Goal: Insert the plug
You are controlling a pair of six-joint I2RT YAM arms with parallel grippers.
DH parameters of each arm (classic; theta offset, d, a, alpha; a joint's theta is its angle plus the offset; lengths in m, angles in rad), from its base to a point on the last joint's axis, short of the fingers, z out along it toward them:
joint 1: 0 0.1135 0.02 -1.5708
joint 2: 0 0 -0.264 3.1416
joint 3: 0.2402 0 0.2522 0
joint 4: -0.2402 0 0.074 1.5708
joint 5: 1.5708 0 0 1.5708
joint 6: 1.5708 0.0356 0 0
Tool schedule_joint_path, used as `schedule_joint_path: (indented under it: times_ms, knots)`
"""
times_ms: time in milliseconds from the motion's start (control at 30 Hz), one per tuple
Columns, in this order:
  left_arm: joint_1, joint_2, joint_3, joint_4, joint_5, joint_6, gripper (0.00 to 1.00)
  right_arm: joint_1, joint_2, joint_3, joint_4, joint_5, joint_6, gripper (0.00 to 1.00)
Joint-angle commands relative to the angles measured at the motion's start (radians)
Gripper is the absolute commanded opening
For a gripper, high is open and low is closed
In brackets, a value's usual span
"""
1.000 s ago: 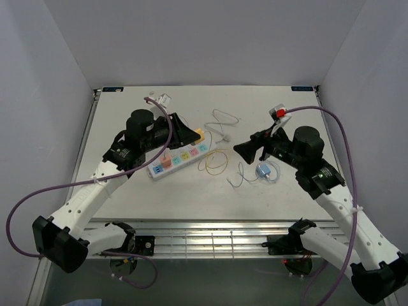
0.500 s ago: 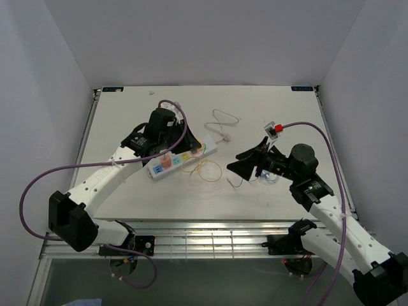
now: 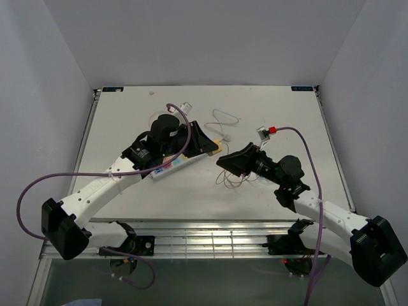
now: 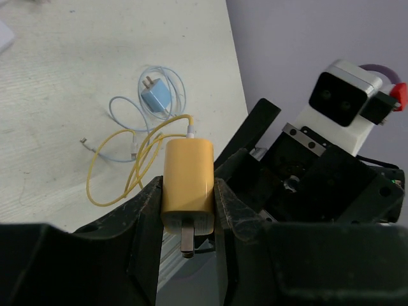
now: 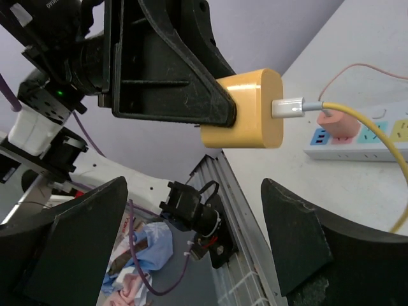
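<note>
The jaws of your left gripper (image 4: 187, 197) pinch the yellow plug (image 4: 188, 169). Its long axis runs along the fingers, prongs (image 4: 186, 242) pointing back toward the wrist camera, cable (image 5: 347, 109) leaving at 12 o'clock. From overhead it sits near the centre of the desk (image 3: 127, 108). The right wrist view hides the prongs but shows the power strip (image 5: 363, 137) at 3 o'clock. The jaws of your right gripper (image 5: 194, 186) stand wide.

A robotics lab cell: white table (image 3: 287, 115) boxed by plain walls (image 3: 204, 38), aluminium rails (image 3: 204, 233) in front.

White table (image 3: 127, 108), pale lilac walls (image 3: 204, 38)
</note>
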Motion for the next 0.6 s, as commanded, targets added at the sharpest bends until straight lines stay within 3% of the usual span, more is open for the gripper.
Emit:
schedule_joint_path:
  times_ms: [0,200,400,433,567]
  knots:
    - [-0.039,-0.063,-0.021,0.116,0.016,-0.05,0.0,0.021,0.02,-0.035,0.265,0.094,0.144,0.9]
    - [-0.094,-0.122,-0.075,0.187,-0.035,-0.094,0.0,0.07,0.007,-0.107,0.347,0.238,0.235,0.9]
    - [-0.127,-0.119,-0.082,0.213,-0.032,-0.108,0.0,0.083,-0.006,-0.118,0.374,0.29,0.25,0.99]
    - [-0.13,-0.119,-0.087,0.222,-0.03,-0.108,0.0,0.084,-0.006,-0.128,0.38,0.307,0.261,0.92]
    - [-0.142,-0.122,-0.095,0.242,-0.038,-0.104,0.0,0.084,-0.003,-0.183,0.497,0.368,0.311,0.81]
